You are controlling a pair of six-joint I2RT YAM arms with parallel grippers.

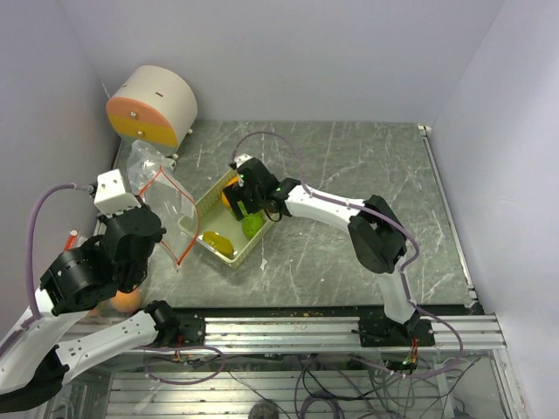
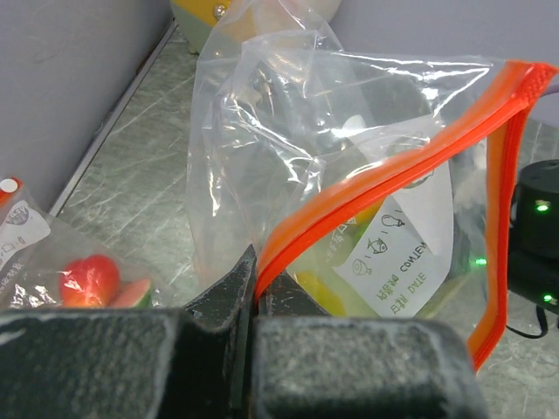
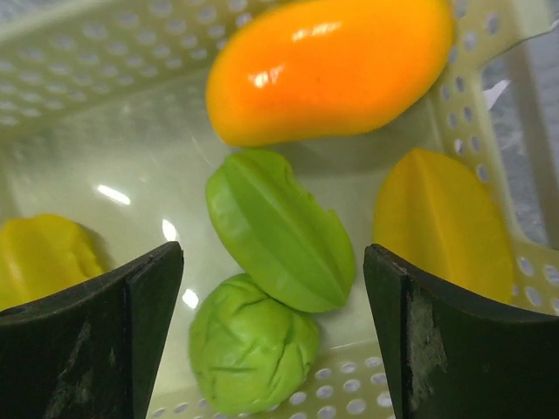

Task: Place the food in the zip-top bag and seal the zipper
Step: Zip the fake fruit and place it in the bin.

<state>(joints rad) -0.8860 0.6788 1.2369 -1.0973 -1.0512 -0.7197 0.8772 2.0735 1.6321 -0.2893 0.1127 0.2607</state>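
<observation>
Marbled tabletop (image 1: 367,166): left jaws clamp the upright bag (image 2: 297,131), right jaws gape over a green piece, the mango (image 3: 332,65) lying crosswise beyond.

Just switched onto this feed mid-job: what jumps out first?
The clear zip-top bag with its bright orange zipper, pinched at the rim by the left gripper and held open at the left of the table. Next, the right gripper, jaws open, poised over the pale tray, with a glossy orange mango and two green pieces below it.

Food (image 3: 279,231) in tray (image 3: 87,52); bag (image 1: 166,209) just left; drum (image 1: 153,105) behind bag, seemingly against wall (image 1: 52,87).
</observation>
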